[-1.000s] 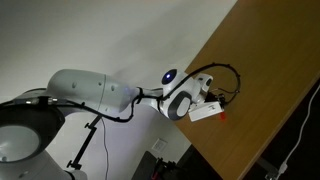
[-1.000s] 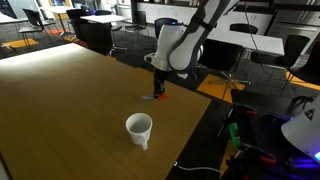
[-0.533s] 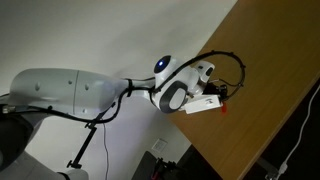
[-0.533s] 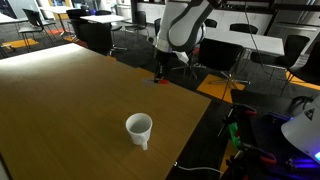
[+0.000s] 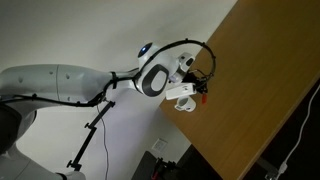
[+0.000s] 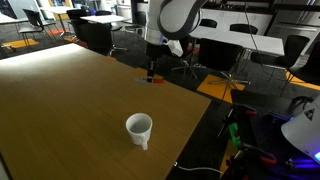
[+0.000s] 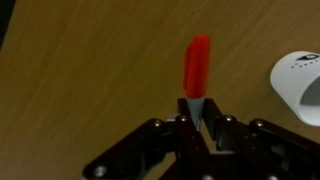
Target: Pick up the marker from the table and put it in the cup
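In the wrist view my gripper [image 7: 196, 108] is shut on the marker [image 7: 197, 68], a red-orange pen whose pale end sits between the fingers and whose red body points away over the brown table [image 7: 90, 60]. The white cup [image 7: 301, 86] shows at the right edge of that view. In an exterior view the gripper [image 6: 151, 73] holds the marker above the table's far edge, well beyond the cup [image 6: 139, 129], which stands upright near the table's front. In an exterior view the gripper [image 5: 200, 92] hangs at the table's edge [image 5: 215, 60].
Office chairs and tables [image 6: 255, 50] stand beyond the far table edge. Cables and a device with lights [image 6: 240, 135] are to the right of the table. The arm's cable loops over the wrist [image 5: 195, 50].
The gripper has risen from the table with the marker in it.
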Tool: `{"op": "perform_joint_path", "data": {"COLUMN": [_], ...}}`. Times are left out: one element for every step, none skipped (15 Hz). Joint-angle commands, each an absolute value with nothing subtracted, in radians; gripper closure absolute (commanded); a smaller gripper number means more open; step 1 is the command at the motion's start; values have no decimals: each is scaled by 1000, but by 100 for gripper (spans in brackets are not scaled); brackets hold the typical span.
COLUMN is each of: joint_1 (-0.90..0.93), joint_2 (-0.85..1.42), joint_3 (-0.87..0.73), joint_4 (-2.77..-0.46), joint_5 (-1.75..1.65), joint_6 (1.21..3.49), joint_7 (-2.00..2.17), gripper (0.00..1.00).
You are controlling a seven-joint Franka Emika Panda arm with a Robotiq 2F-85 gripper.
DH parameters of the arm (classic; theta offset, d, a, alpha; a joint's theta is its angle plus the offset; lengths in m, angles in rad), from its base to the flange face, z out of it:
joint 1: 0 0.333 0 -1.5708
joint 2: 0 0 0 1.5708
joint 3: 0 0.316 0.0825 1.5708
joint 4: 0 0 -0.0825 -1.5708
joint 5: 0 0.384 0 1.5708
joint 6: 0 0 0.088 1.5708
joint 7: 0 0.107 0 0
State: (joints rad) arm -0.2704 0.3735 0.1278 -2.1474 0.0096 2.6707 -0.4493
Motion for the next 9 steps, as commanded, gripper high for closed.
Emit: {"op": "perform_joint_path", "data": {"joint_1": [-180,-156,-132,-103,-75,-109,-89,-78,-74], "joint_2": [367,372,375,379,382,375,377,378,379], "joint_3": [112,109,104,92,82,99,93,91,90], "joint_4": [-2104,-2094,-2084,-2076,-2071,-2100,-2096,-2092,-2091], "joint_5": [44,45,39,23,12,36,33,32,31], "joint_6": [2618,2617,2616,2619,2621,2651,2651,2651,2651], "joint_7": [-346,-315,-277,-228,-181,-261,-231,-216,-212], "gripper": [95,95,95,95,95,79,79,79,79]}}
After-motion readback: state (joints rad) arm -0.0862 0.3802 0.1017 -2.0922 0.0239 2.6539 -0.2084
